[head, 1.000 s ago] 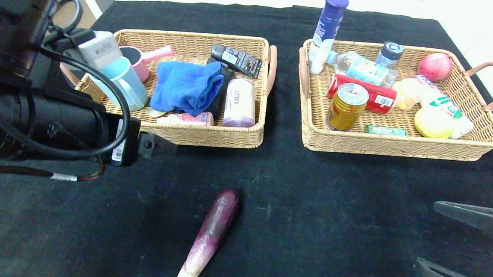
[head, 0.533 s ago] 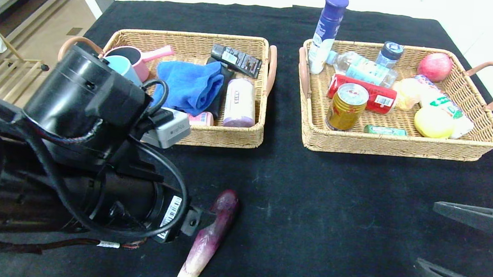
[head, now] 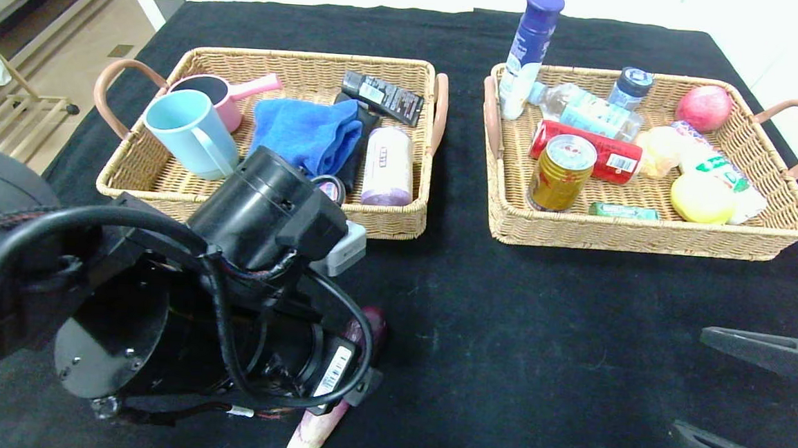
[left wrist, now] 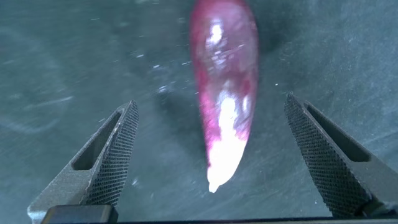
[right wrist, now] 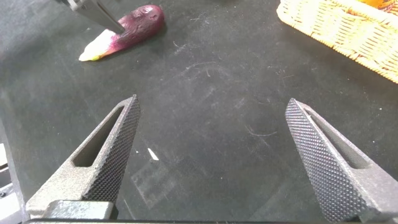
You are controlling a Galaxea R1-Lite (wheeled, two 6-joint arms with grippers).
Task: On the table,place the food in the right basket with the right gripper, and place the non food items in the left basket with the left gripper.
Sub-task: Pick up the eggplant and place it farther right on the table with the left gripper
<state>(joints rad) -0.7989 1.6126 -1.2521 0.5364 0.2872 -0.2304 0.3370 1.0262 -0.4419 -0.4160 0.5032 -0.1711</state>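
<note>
Currently, one item is left on the black table: a purple eggplant, lying near the front edge, well apart from both wicker baskets. The left gripper is positioned directly above it with its fingers spread wide on either side, nothing held between them. In the head view, most of the eggplant is hidden beneath the left arm, with only its pale tip and part of its dark purple far end showing. The right gripper is parked low at the front right of the table, its fingers also wide apart and empty.

By the task, food belongs in the right basket and is to be carried by the right gripper, so the step in hand appears mismatched: the eggplant is being approached by the left gripper. A closing of the fingers around the eggplant's thicker middle would be called for next, or else a handover to the right side.

The left basket is filled with cups, a blue cloth and small packages; the right basket with bottles, a gold can, a red can and fruit. Labels are present on several items, but no writing can be read.
</note>
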